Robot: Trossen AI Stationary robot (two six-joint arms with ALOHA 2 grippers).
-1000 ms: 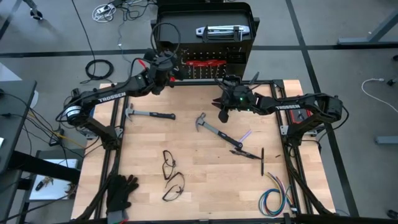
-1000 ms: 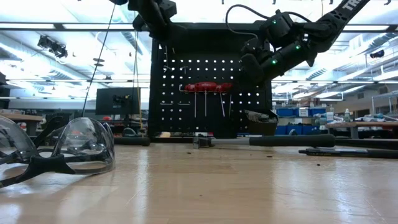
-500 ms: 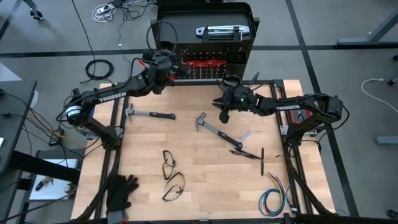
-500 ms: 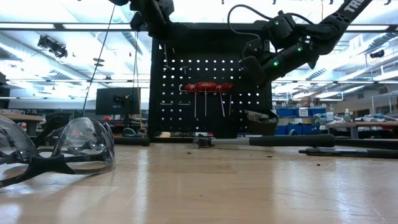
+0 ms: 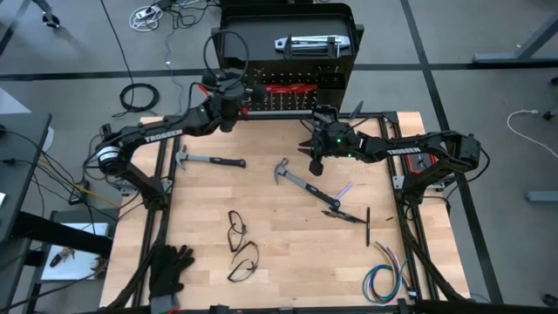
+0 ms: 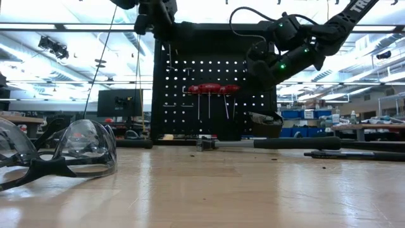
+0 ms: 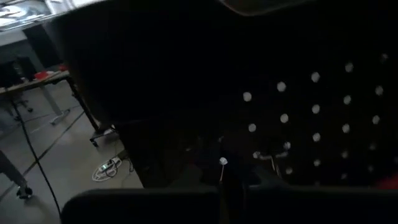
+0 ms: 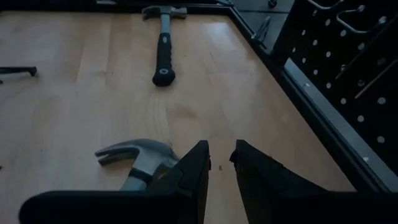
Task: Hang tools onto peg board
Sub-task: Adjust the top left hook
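The black peg board [image 5: 288,65] stands upright at the table's far edge, with red-handled tools [image 6: 210,88] hanging on it and a silver tool [image 5: 305,43] near its top. My left gripper [image 6: 166,28] is shut, level, close to the board's upper left corner. In the left wrist view a thin rod with a bright tip [image 7: 222,163] shows just past the fingers. My right gripper [image 8: 221,163] hovers over the table with a narrow gap and nothing in it, above the head [image 8: 134,154] of a hammer [image 5: 301,181]. A second hammer [image 5: 209,160] lies flat to the left. My left gripper is shut beside the thin rod at the board; the view is too dark, and I cannot tell whether it touches the rod. My right gripper touches nothing.
Two pairs of safety glasses [image 5: 240,231] lie at mid table, one close to the low camera [image 6: 82,152]. Black gloves [image 5: 170,270] sit at the near left corner, a coloured wire bundle [image 5: 384,279] at the near right. Thin dark tools [image 5: 353,215] lie right of centre.
My left gripper has rolled a little about its own axis and crept along the board's upper left corner. My right gripper has kept its place above the hammer head, rolling slightly. Nothing on the table has moved.
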